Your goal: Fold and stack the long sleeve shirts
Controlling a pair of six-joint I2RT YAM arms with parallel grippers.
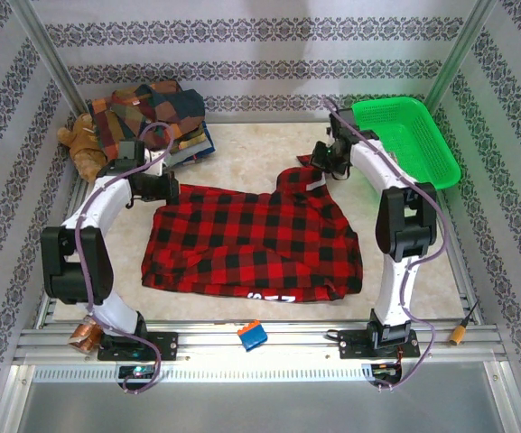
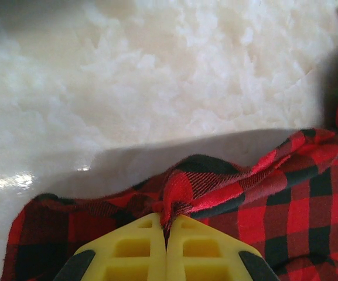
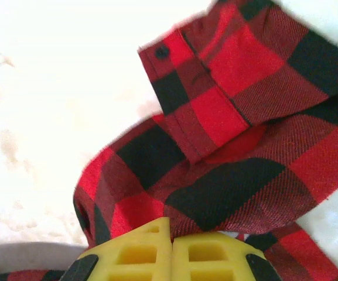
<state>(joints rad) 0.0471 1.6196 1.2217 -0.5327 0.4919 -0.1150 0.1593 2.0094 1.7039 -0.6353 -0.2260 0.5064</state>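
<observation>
Soft, light, floppy flannel, so pinch edges/cuffs: red check shirt [image 1: 251, 239] lies spread mid-table [image 1: 242, 162], left claw [image 2: 166, 225] clenched on its 10 o'clock edge, right claw [image 3: 171, 234] apparently clenched on sleeve [image 3: 215, 88] approx 1 o'clock.

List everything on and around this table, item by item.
red-and-black shirt: one, red and black check, spread across the table's middle.
folded shirts: one stack, number unclear, patchwork plaid, far left corner.
teddy bear: one, brown, left of the stack.
basket: one, green, far right corner.
small block: one, blue and orange, near rail.
table: one, cream marbled.
left gripper: one, yellow fingers, shut on the red-and-black shirt's edge.
right gripper: one, yellow fingers, shut on its sleeve.
</observation>
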